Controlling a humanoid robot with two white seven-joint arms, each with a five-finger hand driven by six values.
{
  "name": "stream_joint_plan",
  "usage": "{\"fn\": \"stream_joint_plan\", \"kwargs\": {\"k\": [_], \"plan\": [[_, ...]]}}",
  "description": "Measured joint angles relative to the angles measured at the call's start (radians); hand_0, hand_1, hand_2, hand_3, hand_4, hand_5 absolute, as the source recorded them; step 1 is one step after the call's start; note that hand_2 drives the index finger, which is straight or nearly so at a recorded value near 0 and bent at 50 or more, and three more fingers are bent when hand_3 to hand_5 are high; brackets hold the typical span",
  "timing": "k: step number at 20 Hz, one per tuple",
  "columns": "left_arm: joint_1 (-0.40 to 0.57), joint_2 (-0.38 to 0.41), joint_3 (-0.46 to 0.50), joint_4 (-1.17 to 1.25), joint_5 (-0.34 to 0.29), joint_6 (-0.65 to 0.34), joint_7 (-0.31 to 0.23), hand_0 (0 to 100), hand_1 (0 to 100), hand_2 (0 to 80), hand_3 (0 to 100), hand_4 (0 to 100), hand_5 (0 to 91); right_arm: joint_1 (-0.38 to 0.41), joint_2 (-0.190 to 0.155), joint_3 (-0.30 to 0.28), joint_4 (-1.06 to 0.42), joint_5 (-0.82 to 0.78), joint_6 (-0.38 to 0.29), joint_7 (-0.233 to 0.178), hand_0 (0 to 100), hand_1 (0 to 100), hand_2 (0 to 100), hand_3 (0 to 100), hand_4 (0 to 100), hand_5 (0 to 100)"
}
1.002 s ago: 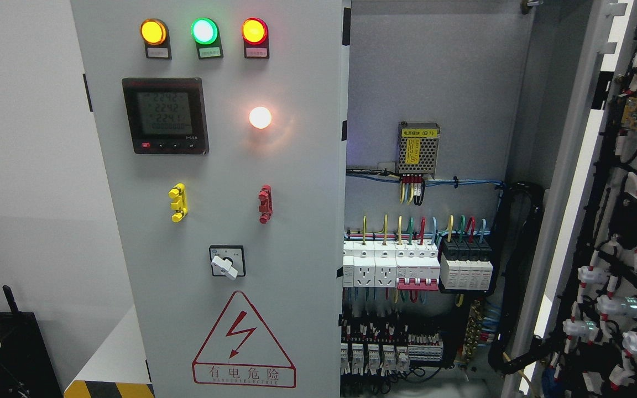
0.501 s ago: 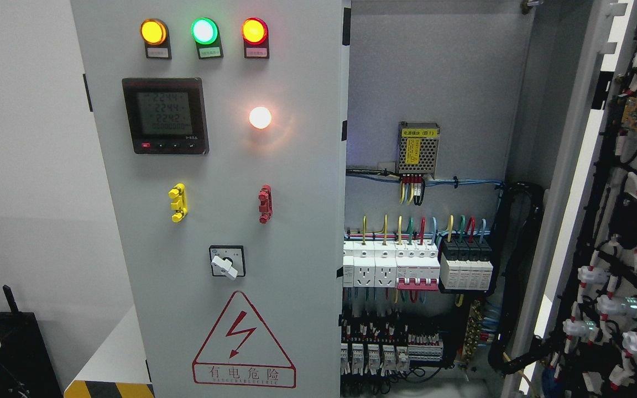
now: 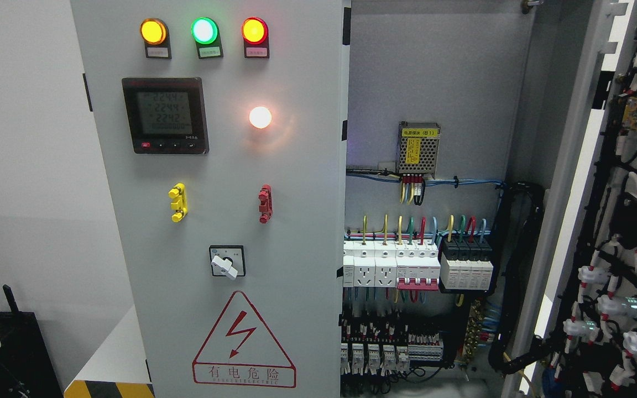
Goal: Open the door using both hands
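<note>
Head view shows neither hand, so finger state cannot be told. Nearest, the open grey steel right door (image 3: 584,182), wiring-laden, probably swings heavily; grip its free edge. Behind stands the closed grey left door (image 3: 224,166).

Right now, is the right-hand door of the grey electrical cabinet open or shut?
Open. The grey right-hand door is swung far out, showing its wired inner face, and the white breaker row inside the cabinet is exposed.

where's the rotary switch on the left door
In the head view the rotary switch sits low on the closed left door, just above the warning triangle and below the yellow handle.
</note>
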Motion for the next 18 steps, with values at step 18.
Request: {"fn": "stream_joint_plan", "kwargs": {"k": [18], "plan": [[-0.005,-0.002,0.007,-0.017,0.007,0.001,-0.01,12,39,0.0,0,0,0.0,-0.144,0.036,-0.043,0.017,-0.108,0.001,-0.004,5,0,0,0,0,0]]}}
